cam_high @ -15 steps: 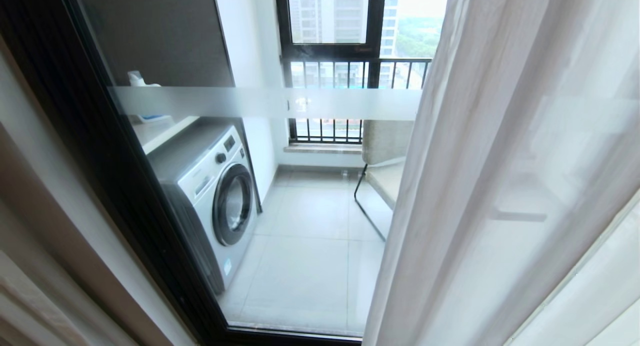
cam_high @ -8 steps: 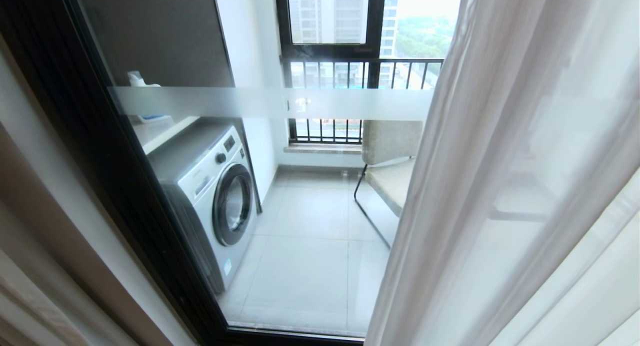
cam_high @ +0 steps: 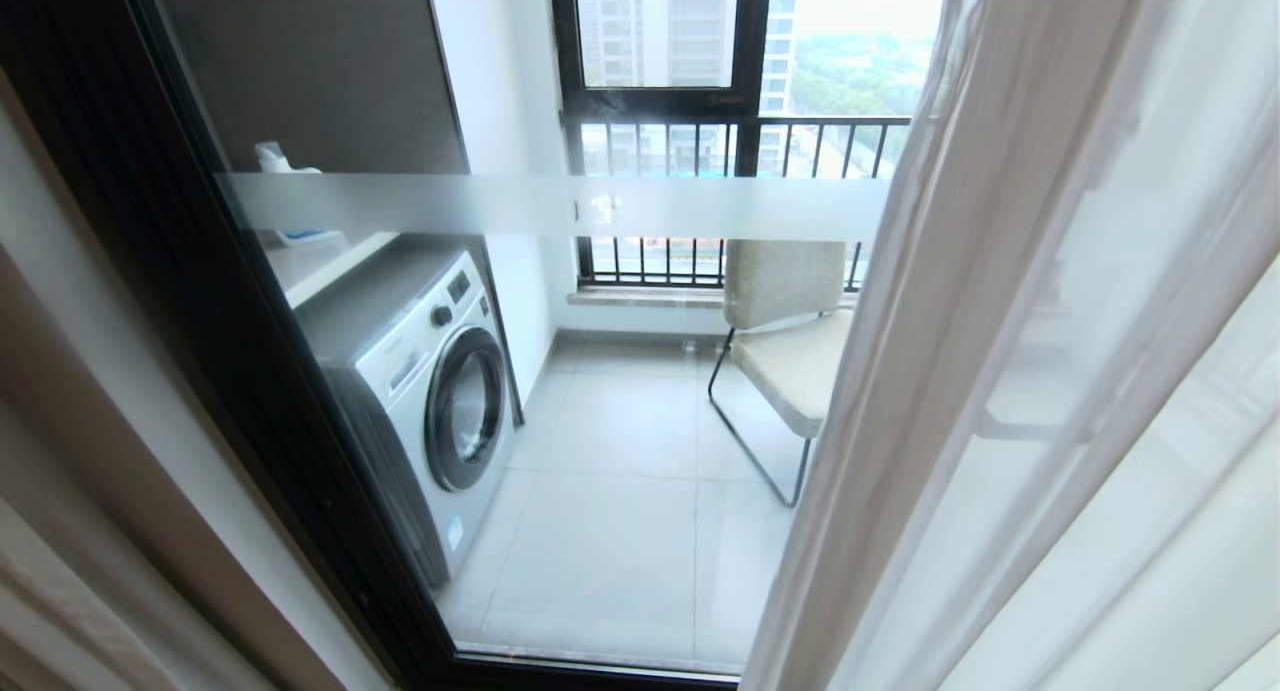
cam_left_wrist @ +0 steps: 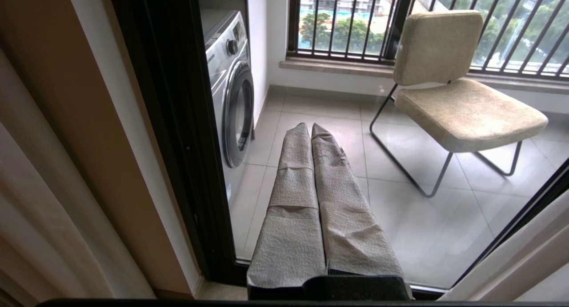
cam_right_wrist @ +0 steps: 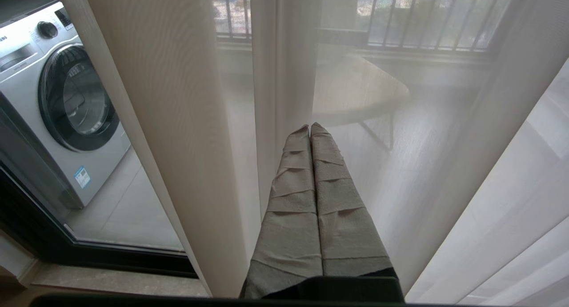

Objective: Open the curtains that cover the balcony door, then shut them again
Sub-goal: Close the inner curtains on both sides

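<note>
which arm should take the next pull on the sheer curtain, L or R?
Probably right. The right gripper, shut, points straight into the sheer curtain folds. The left gripper, shut, faces bare balcony door glass, apart from the fabric.

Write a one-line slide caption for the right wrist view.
Right claw, shut, points into the sheer curtain, with the washing machine visible behind the balcony door glass.

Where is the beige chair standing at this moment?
In the head view the beige chair stands on the balcony behind the balcony door, right of the washing machine, with the sheer curtains covering its right side.
</note>
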